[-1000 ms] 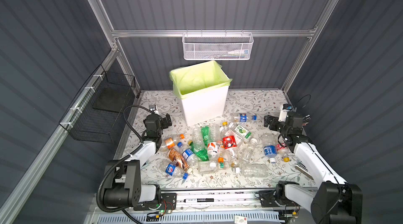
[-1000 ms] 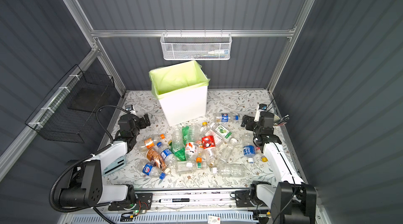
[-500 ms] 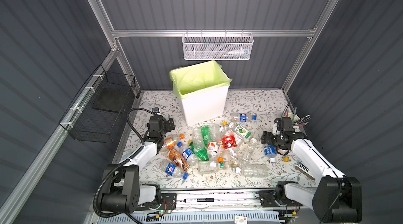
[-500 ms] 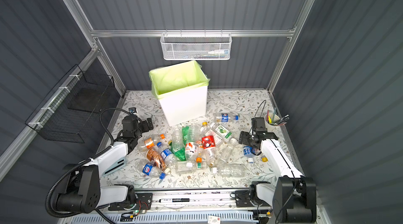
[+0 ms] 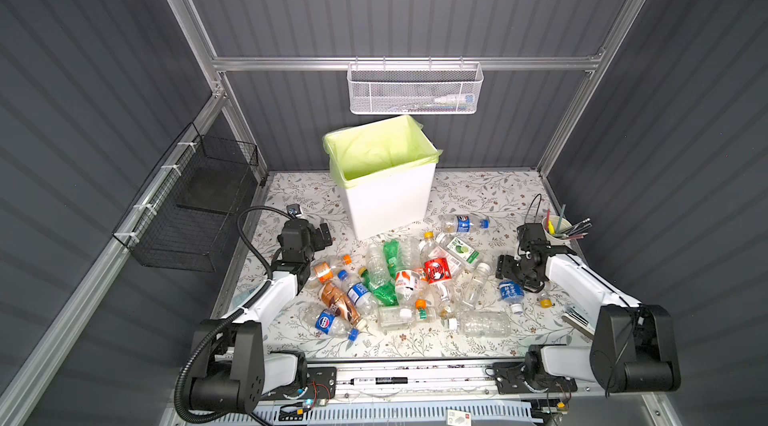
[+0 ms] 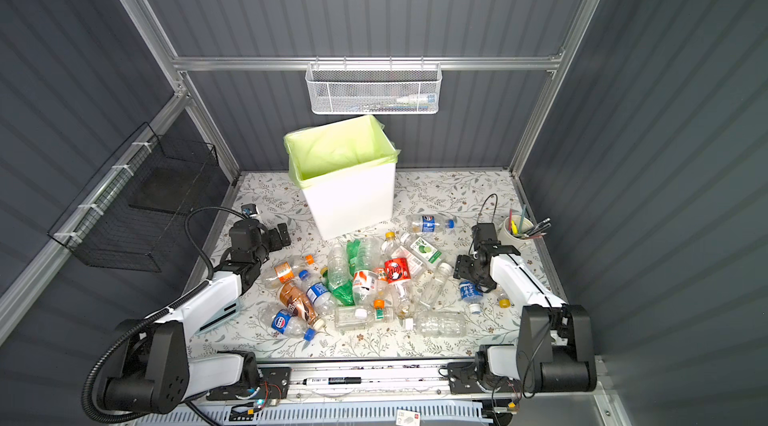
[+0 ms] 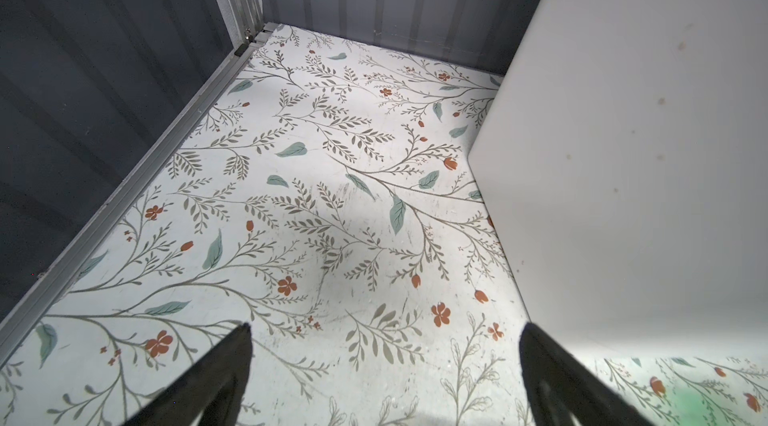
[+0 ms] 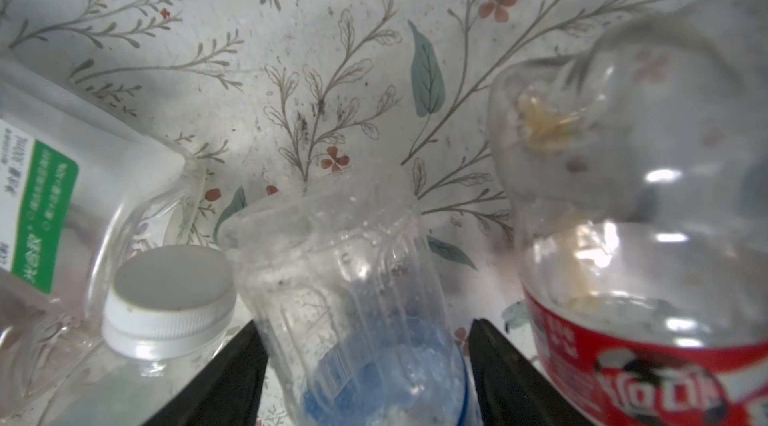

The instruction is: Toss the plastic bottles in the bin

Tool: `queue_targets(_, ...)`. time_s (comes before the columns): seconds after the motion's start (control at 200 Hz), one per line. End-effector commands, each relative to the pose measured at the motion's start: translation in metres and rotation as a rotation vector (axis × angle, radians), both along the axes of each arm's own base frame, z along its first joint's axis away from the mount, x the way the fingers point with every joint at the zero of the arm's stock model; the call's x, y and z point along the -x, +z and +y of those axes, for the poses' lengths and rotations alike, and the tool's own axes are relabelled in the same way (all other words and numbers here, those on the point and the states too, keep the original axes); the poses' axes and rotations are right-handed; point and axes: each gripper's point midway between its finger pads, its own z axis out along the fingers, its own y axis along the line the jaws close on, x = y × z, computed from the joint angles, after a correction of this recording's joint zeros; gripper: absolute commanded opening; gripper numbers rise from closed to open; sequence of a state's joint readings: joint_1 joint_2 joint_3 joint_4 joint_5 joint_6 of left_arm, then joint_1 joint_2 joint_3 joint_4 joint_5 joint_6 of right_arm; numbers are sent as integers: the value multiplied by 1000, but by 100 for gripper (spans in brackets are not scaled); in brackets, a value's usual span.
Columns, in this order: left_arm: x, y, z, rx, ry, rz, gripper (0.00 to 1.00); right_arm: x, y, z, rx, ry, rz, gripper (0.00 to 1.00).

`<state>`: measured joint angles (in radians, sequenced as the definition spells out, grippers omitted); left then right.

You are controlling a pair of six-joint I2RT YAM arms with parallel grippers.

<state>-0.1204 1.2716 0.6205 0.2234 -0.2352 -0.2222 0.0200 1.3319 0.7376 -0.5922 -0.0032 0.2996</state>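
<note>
R gripper (image 8: 361,332) is down at the right edge of the heap, low over the table (image 5: 478,195); its claw is about half closed around a clear blue-label bottle (image 8: 353,278) lying on its side; fingers (image 8: 232,374) sit v. close to both sides of it, but I can't tell whether they touch or grip. In a top view that bottle (image 5: 511,291) lies just below the R gripper (image 5: 508,272), white cap pointing toward the front rail. Beside it in the R wrist view: a white-capped clear bottle (image 8: 166,299) on one side, a red-label bottle (image 8: 644,341) on the other.

L gripper (image 7: 386,382) is spread wide w/ nothing between the fingers; bare floral table below; the bin (image 7: 623,154) wall is just beside it. In both top views it hovers left of the bin, L gripper (image 5: 322,237) near the bin's lower corner.

The plastic bottles (image 5: 409,278) lie scattered mid-table in front of the bin (clear, green, brown; mixed caps), all on their sides; one w/ a blue label lies apart near the bin's right corner. Bin (image 5: 390,204) stands upright at the back centre, pale green liner over its rim; its inside shows only liner from here. Pen cup (image 5: 555,233) stands at the right edge, behind the R arm.
</note>
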Motion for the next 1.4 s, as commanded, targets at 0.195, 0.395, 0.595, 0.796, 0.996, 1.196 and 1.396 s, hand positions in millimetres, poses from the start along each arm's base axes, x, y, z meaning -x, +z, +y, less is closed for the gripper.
queue_targets(0.195, 2, 9, 0, 13, 8, -14, 100, -6, -4, 4, -3, 17, 35, 72)
queue_targets(0.395, 3, 10, 1, 14, 15, -12, 100, -10, -3, 7, -16, 45, 29, 63)
queue_targets(0.595, 2, 9, 2, 10, 21, 2, 100, -32, 43, -1, 32, 48, -146, 57)
queue_targets(0.796, 5, 9, 2, 16, 25, 6, 100, -58, 181, -18, 70, -17, -610, 54)
queue_targets(0.996, 7, 9, 3, 14, 31, 20, 100, -65, 351, -14, -23, -78, -1147, 53)
queue_targets(1.196, 10, 11, 1, 42, 32, 15, 100, -92, 463, 31, -354, 5, -1469, 50)
queue_targets(1.396, 11, 14, -2, 60, 20, 21, 100, -157, 494, 147, -582, 260, -1457, 52)
